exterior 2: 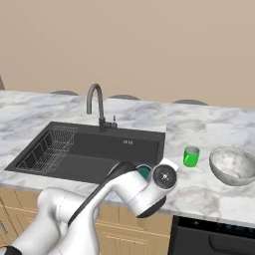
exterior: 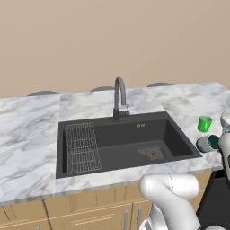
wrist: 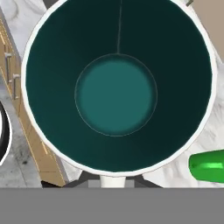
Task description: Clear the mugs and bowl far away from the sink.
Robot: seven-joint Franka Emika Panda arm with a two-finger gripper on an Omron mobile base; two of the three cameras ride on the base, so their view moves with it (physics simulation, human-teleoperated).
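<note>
The dark teal mug [wrist: 116,94] faces the hand camera mouth-on, with its teal bottom showing, and my gripper [wrist: 113,181] is shut on its rim at the lower edge. From the left base view the teal mug [exterior: 208,143] hangs tipped on its side just right of the black sink [exterior: 63,134], above the counter. My hand hides most of the teal mug [exterior 2: 144,172] in the right base view. The bright green mug [exterior: 204,124] [exterior 2: 191,156] [wrist: 208,165] stands upright on the counter just beyond. Right of it rests the speckled bowl [exterior 2: 231,167] [exterior: 226,119].
A curved dark faucet [exterior: 119,96] rises behind the sink, and a wire rack [exterior: 83,146] lies in its left half. Marble counter [exterior 2: 209,194] runs on both sides. A black stove front [exterior 2: 214,239] sits below the counter at the right.
</note>
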